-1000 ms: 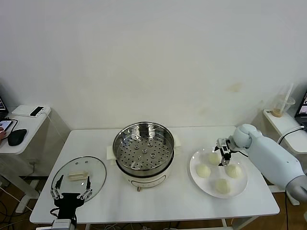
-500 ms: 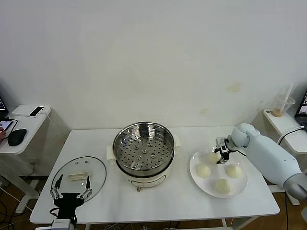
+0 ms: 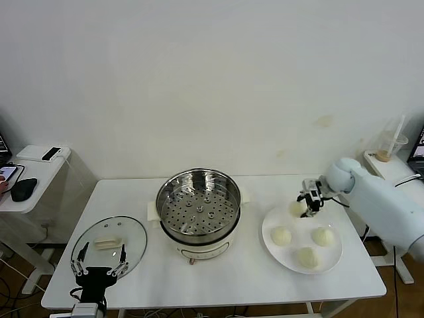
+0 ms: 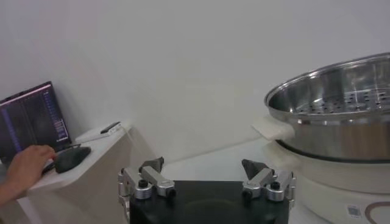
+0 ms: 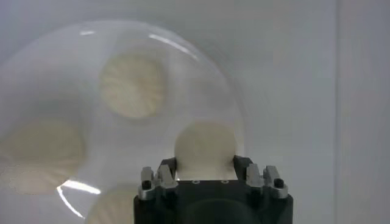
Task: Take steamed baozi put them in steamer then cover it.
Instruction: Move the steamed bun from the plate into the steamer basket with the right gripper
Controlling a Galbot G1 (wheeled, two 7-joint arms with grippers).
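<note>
Bun [image 3: 295,208] clamped in right claw [image 3: 307,205], raised over plate [image 3: 268,228] rim; three buns on plate. Steamer [image 3: 198,207] mid-worktop, open to receive. Lid [image 3: 109,242] parked beside; left claw [image 3: 99,258] idle above, fingers apart.

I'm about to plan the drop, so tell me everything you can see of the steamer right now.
The steamer is a round, shiny steel pot on a white base, standing upright mid-table. Its lid is off, lying flat on the table to the robot's left. Inside, a perforated tray shows, with no buns on it. A white side handle sticks out from the pot. A small mark shows on the front of the base. No gripper touches it.
</note>
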